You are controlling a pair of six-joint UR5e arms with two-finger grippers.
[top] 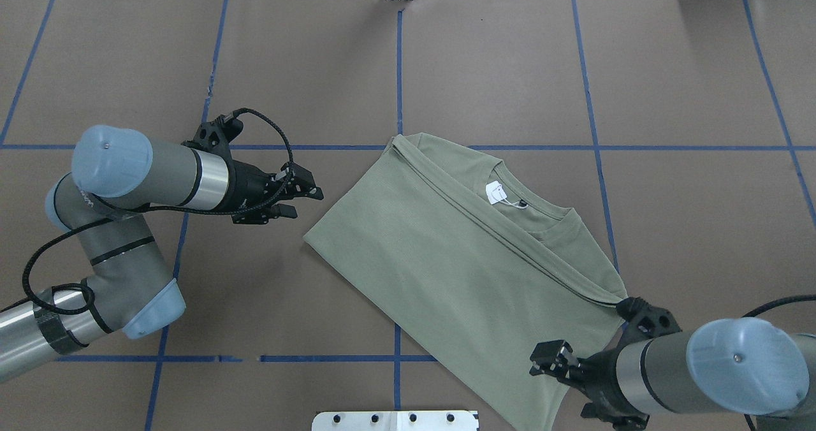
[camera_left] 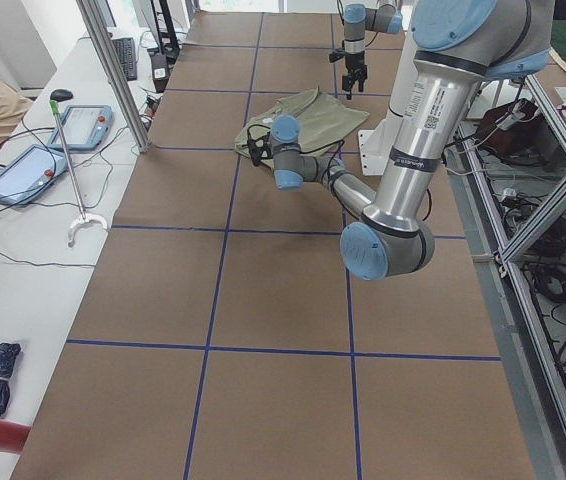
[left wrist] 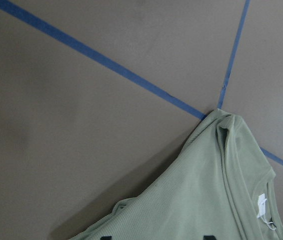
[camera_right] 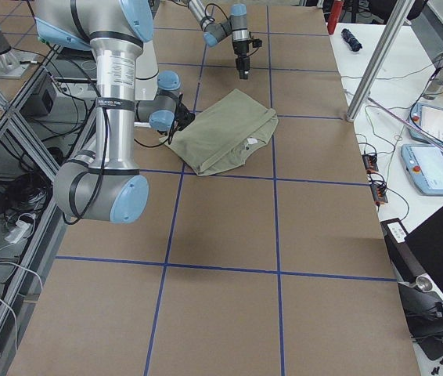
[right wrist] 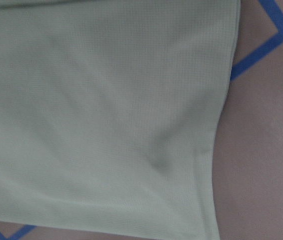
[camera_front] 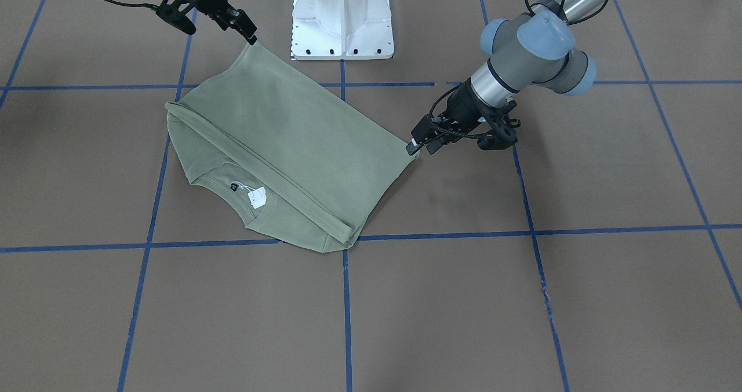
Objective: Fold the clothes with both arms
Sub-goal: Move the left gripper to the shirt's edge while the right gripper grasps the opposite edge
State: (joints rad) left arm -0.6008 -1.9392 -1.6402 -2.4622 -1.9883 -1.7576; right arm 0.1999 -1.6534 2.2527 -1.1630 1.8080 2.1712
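The sage-green shirt (camera_front: 290, 142) lies folded on the brown table, collar and white tag (camera_front: 257, 198) on the side away from the robot. It also shows in the overhead view (top: 459, 259). My left gripper (camera_front: 420, 142) is open, just above the shirt's corner on my left; its spread fingertips (left wrist: 104, 236) show over the cloth (left wrist: 206, 200) in the left wrist view. My right gripper (camera_front: 219, 31) is open over the shirt's near corner on my right, with one fingertip (camera_front: 252, 37) at the cloth's point. The right wrist view shows mostly cloth (right wrist: 106, 125).
The white pedestal base (camera_front: 342, 21) stands just behind the shirt at the robot's edge. Blue tape lines (camera_front: 345, 299) grid the table. A side bench (camera_left: 33, 150) with tablets, cables and an operator runs along the far edge.
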